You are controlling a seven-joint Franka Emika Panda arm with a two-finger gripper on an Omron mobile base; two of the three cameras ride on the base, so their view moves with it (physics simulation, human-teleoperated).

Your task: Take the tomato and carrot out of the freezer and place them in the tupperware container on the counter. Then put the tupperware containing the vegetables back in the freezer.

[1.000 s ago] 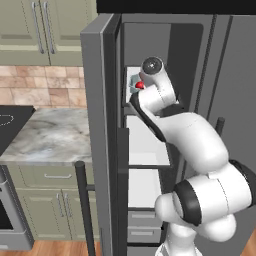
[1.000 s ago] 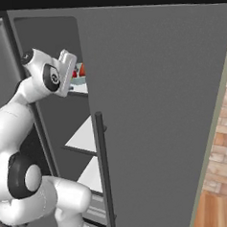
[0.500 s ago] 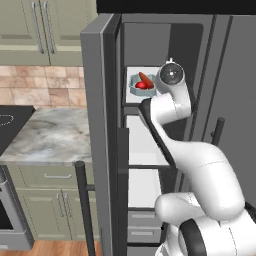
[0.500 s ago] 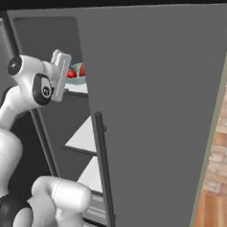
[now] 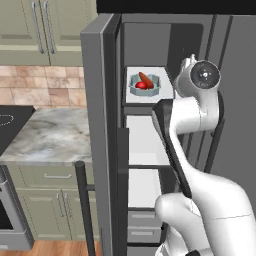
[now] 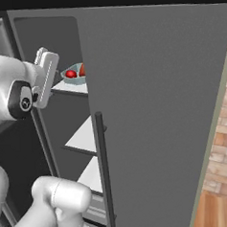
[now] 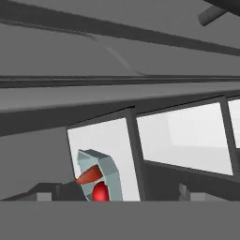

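The freezer (image 5: 107, 150) stands open, and its upper white shelf (image 5: 165, 90) carries the container (image 5: 144, 86). The container sits near the left and front of that shelf; the shelf is bare to its right, up to the arm. Inside the container lie the tomato (image 5: 141, 85) and the carrot (image 5: 146, 79), touching each other, the carrot leaning over the rim behind the tomato. Two more white shelves below have free room, and drawers close the bottom.

The hand (image 6: 46, 77) is outside the container, to the side of the shelf, apart from it, and holds nothing. In the right base view its flat pale body stands tilted in front of the shelf edge. Its fingers are hard to make out there, but they stand wide open. In the hand view the container (image 7: 99, 176) is at the lower edge, turned on its side by the roll of the camera, with the tomato (image 7: 100, 192) partly cut by the grey band and the carrot (image 7: 89, 176) sticking out.

In the right base view the big grey door (image 6: 154, 117) with the bar handle (image 6: 104, 169) hides half of the container (image 6: 74, 74).

The bench (image 5: 47, 137) lies left of the freezer, marble, with a black stovetop (image 5: 10, 125) cut off at the edge.
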